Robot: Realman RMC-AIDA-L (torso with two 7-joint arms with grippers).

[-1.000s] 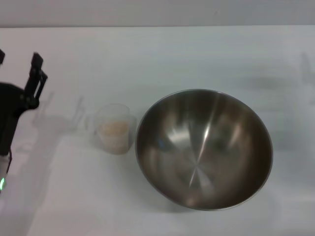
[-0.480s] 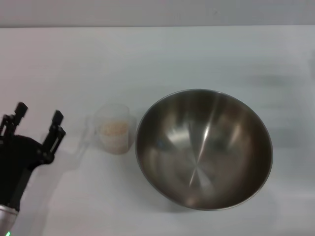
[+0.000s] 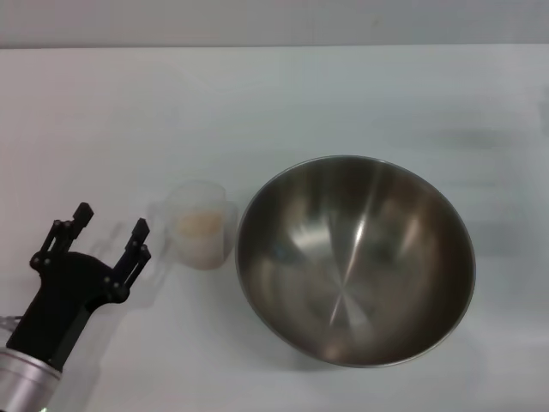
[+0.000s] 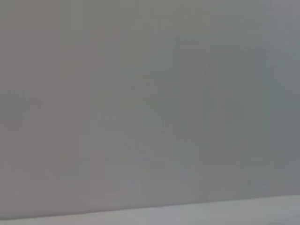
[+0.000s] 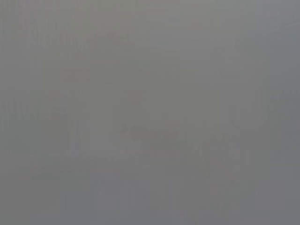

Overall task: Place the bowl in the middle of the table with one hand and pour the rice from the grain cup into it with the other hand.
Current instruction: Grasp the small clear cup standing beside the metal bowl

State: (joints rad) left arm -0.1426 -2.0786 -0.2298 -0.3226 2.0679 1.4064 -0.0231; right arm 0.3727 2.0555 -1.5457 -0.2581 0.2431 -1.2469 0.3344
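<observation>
In the head view the large steel bowl (image 3: 355, 257) stands empty on the white table (image 3: 257, 103), right of centre. The clear grain cup (image 3: 202, 225) stands upright just left of the bowl, with beige rice (image 3: 196, 227) inside; its handle points left. My left gripper (image 3: 110, 227) is open and empty, left of the cup near its handle, not touching it. My right gripper is out of view. The right wrist view shows only plain grey; the left also shows a pale strip of table along the bottom.
The table's far edge (image 3: 274, 45) runs along the top of the head view. Bare tabletop lies behind the cup and the bowl.
My left gripper has come down from the far left edge and moved right toward the cup's handle. The cup and the bowl have not moved.
</observation>
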